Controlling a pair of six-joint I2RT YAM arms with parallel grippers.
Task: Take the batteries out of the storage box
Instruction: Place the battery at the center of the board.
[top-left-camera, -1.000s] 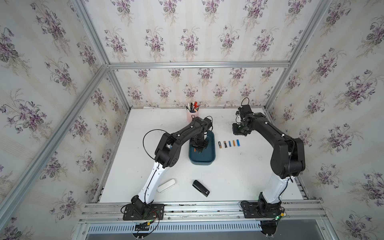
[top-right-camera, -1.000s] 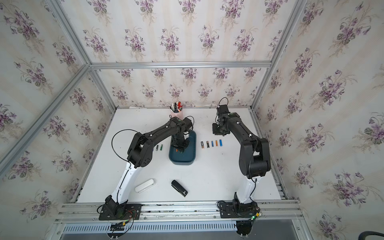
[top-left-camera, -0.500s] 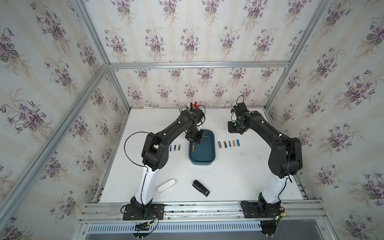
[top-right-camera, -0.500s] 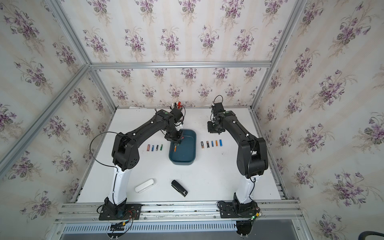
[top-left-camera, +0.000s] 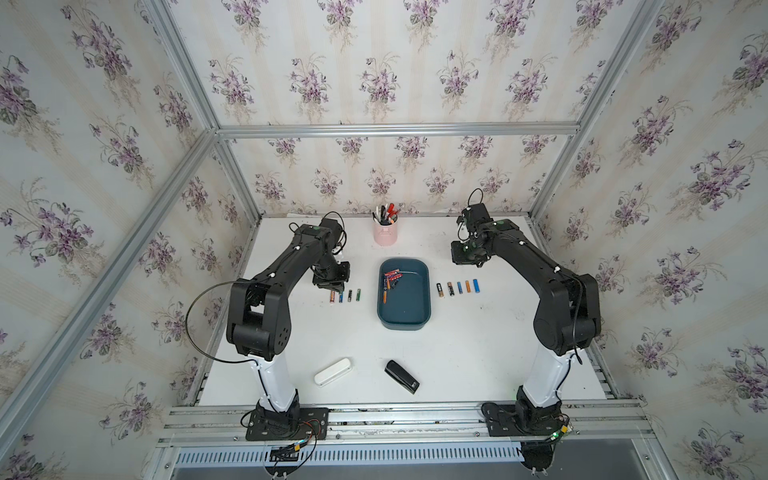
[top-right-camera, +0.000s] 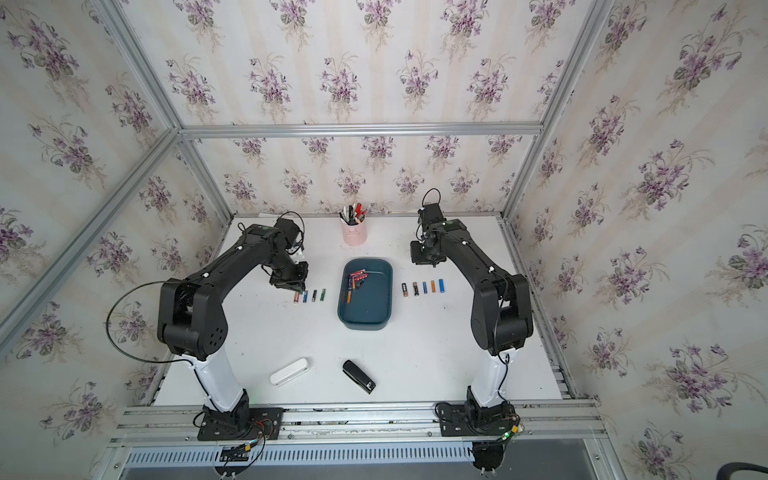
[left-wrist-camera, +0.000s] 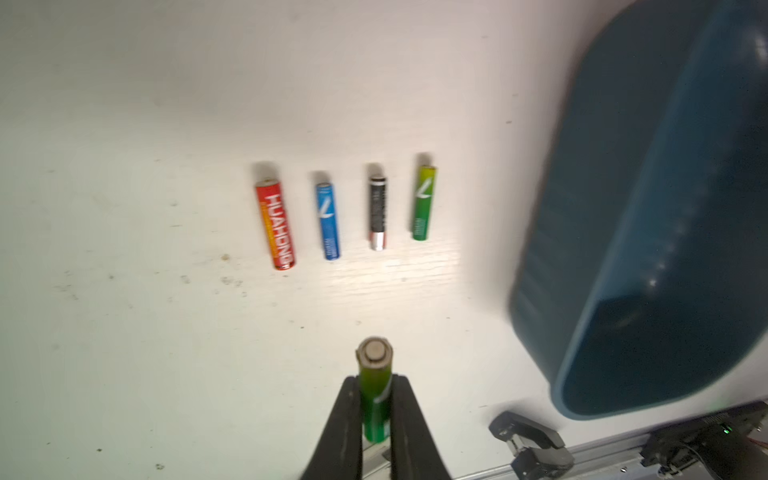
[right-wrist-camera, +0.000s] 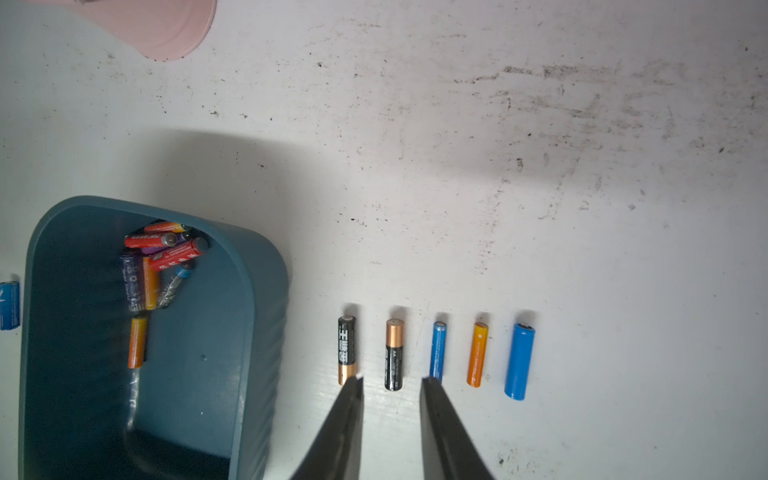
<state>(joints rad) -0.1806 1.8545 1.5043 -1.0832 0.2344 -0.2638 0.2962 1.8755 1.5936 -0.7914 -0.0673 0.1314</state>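
The teal storage box (top-left-camera: 411, 309) (top-right-camera: 372, 307) sits mid-table; several batteries (top-left-camera: 390, 280) (right-wrist-camera: 162, 266) lie bunched in its far left corner. Left of it is a row of several batteries (top-left-camera: 345, 296) (left-wrist-camera: 345, 212), right of it another row (top-left-camera: 459, 287) (right-wrist-camera: 436, 353). My left gripper (top-left-camera: 333, 287) (left-wrist-camera: 375, 380) hovers just behind the left row, shut on a green battery (left-wrist-camera: 374, 390) that sticks out past the fingertips. My right gripper (top-left-camera: 467, 257) (right-wrist-camera: 390, 380) hangs behind the right row, open and empty.
A pink pen cup (top-left-camera: 385, 232) stands at the back, between the arms. A white case (top-left-camera: 332, 372) and a black stapler (top-left-camera: 402, 376) lie near the front edge. The box wall (left-wrist-camera: 623, 249) is well to the right of the left gripper.
My left gripper has come out of the storage box and moved left to the left row, carrying the green battery. The right gripper has only shifted slightly and stays open.
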